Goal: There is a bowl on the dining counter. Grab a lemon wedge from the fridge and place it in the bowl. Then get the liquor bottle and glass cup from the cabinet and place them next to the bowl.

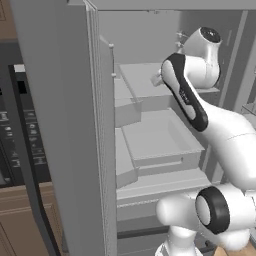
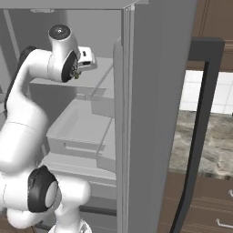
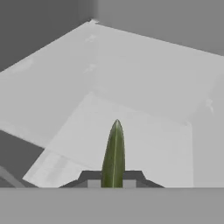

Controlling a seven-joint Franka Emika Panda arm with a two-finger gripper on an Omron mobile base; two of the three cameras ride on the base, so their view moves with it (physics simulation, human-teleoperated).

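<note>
- Stage of the task: the fridge (image 1: pixel 60 125) stands open, and the arm reaches in at the level of an upper shelf (image 1: pixel 145 80). By this showing the first step, fetching the lemon wedge (image 3: pixel 114 153), is half done: the wedge is gripped but has not left the fridge.
- State of the hand (image 3: pixel 113 181): nearly closed, its two dark fingertips (image 3: pixel 89 177) pinching the base of the wedge between them. In the right base view the hand (image 2: pixel 84 61) sits just over the shelf edge, its fingers too small there to read.
- Place of the wedge: clamped between the fingertips and projecting ahead of the hand, apparently clear of the pale shelf floor (image 3: pixel 144 96) that lies beyond it.
- Orientation of the wedge: it presents as a narrow green sliver, seen edge-on. Its long axis runs straight out from the hand, in line with the fingers, and its pointed tip aims away from the hand toward the back corner of the fridge compartment.
- Steps left, as judged: withdraw the wedge from the fridge, carry it to the bowl on the table and release it there; then fetch the bottle and the cup from the cabinet and set them beside the bowl. None of these places appears here.
</note>
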